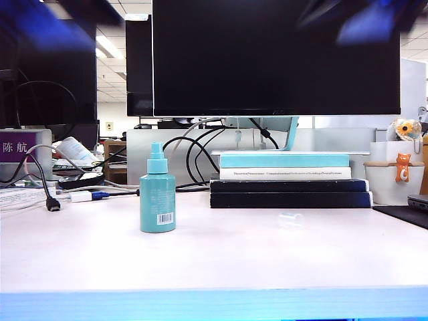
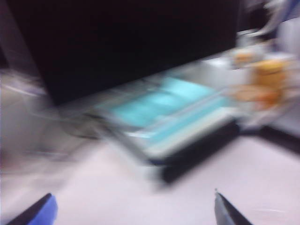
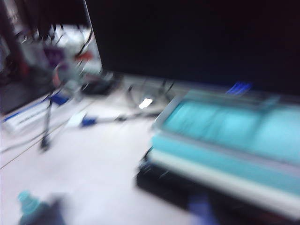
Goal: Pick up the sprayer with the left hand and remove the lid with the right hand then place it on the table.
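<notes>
Left claw, left wrist view: two dark, pointed fingertips set wide apart, one carrying a bright blue patch on its inner face (blur softens all outlines). Right claw, right wrist view: two smeared fingertips, one dark grey, one blue; form and finish cannot be told. Exterior view: both arms appear as dark streaks with blue-lit smears, no detail legible.

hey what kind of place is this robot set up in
Most likely an open-plan office desk. A large dark monitor stands over a stack of books, cables trail across the table, and ceiling light panels run over more desks behind.
</notes>
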Available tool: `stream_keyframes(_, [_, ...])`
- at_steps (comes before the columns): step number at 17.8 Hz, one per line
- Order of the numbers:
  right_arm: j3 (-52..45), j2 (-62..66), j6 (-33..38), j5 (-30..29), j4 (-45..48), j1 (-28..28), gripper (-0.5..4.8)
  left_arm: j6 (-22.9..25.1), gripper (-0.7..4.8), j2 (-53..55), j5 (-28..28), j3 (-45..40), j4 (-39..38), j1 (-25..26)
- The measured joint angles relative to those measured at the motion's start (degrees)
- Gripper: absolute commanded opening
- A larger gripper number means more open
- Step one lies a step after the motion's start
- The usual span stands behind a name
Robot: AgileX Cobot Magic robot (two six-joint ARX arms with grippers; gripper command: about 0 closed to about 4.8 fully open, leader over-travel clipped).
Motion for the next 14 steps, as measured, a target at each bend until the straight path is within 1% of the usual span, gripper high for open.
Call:
stream_keyframes(1, [-1.2,-3.8,-1.4,1.6,-0.3,0.0,-0.09,2.3,3.90,-5.1,-4.6,0.2,-4.2,0.0])
stream_keyframes(2, [-3.2,-9.0,-2.6,4.1,0.2,0.1,-0.09,4.2,3.58,-10.5,-10.2,0.1,-9.9,0.2])
stream_keyframes(3, [-4.4,-12.2,-2.9,6.2,0.4,0.2,-0.09,5.1,3.28,-15.0,-14.5,0.0,-14.7,0.5])
stream_keyframes(4, [-5.5,-15.5,-3.2,8.9,0.5,0.2,-0.09,5.6,3.14,-19.8,-18.9,0.0,-18.8,0.7])
stream_keyframes(5, [-6.9,-18.4,-3.2,11.8,0.5,0.2,-0.09,5.8,2.79,-22.9,-20.2,-0.1,-20.9,0.7])
stream_keyframes(6, [-9.9,-21.8,-3.2,14.3,0.5,0.2,-0.09,6.0,2.63,-27.3,-20.0,-1.1,-22.3,0.7])
stream_keyframes(7, [-11.9,-23.4,-3.2,14.9,0.3,0.2,-0.09,6.0,2.63,-30.0,-19.8,-2.4,-22.4,0.7])
stream_keyframes(8, [-16.2,-24.9,-3.2,15.3,0.3,0.2,-0.09,5.4,2.63,-32.9,-19.7,-5.4,-22.4,0.7])
stream_keyframes(9, [-19.6,-25.2,-2.9,15.4,0.0,0.2,-0.09,3.7,2.61,-34.6,-19.8,-8.2,-23.3,0.7])
stream_keyframes(10, [-23.3,-25.7,-1.6,15.6,0.0,0.2,-0.09,0.7,2.30,-36.1,-19.7,-11.2,-23.6,0.7])
stream_keyframes(11, [-28.6,-25.8,0.5,15.7,2.7,0.2,-0.08,-3.9,2.28,-37.3,-19.9,-15.3,-23.6,0.7])
stream_keyframes(12, [-31.3,-25.7,1.0,15.8,5.0,0.2,-0.08,-5.0,2.09,-37.3,-19.9,-17.2,-23.4,0.7])
stream_keyframes(13, [-34.0,-25.8,1.4,15.9,8.5,0.2,-0.08,-5.4,2.09,-37.2,-19.9,-19.1,-23.3,0.7])
stream_keyframes(14, [-35.6,-25.8,1.5,16.0,9.4,0.2,-0.08,-5.6,2.08,-37.3,-19.9,-20.9,-23.1,0.7])
